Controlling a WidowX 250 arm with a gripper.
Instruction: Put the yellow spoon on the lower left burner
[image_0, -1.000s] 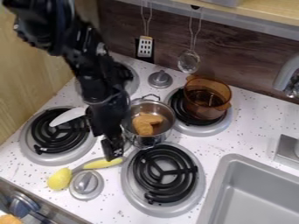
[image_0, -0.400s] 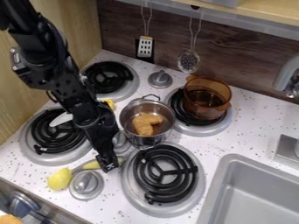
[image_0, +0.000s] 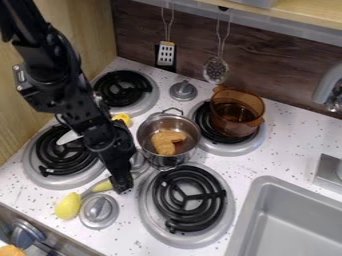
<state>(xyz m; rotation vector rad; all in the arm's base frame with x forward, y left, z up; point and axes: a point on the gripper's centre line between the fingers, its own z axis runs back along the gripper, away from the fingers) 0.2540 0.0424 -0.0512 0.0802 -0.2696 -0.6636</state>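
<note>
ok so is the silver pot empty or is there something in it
Not empty: a lumpy orange-brown item sits inside the silver pot, seen through its open top.

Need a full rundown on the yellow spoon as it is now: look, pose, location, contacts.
The yellow spoon has a rounded, solid yellow head, a thinner greyish neck and a yellow handle section; it looks like plastic. It lies on the white speckled counter, off the burners, head toward the camera's lower left, handle running up and right past the grey knob. The gripper is at the handle and hides part of it; whether it grips it, I can't tell.
</note>
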